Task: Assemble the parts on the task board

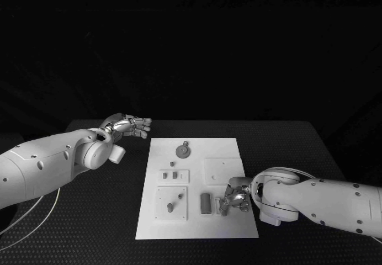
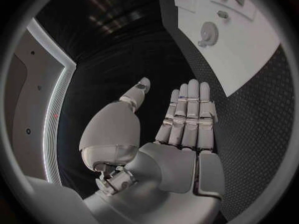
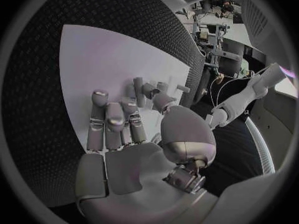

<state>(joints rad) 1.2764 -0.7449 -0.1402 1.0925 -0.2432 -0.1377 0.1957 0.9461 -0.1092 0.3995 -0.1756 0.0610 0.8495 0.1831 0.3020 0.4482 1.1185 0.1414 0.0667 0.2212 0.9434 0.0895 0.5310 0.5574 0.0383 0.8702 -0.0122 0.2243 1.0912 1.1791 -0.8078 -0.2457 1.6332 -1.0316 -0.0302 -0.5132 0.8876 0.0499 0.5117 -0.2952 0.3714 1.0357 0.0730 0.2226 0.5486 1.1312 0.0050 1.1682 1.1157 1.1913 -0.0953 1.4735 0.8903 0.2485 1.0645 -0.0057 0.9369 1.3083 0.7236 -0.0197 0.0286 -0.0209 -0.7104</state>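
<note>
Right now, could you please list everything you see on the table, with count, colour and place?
table: one, black, under everything.
board: one, white, middle of the table.
gear: one, grey, far part of the board.
small parts: two, grey, in a square plate at the board's middle.
pegs: two, grey, on the near left plate.
block: one, grey, near edge, beside the right hand.
left hand: silver, empty, fingers straight, off the board's far left corner.
right hand: silver, over the board's near right part; what it touches is unclear.

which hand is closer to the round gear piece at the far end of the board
Left. The left hand hovers open off the task board, beside its far corner near the gear. The right hand is down at the board's near end.
</note>
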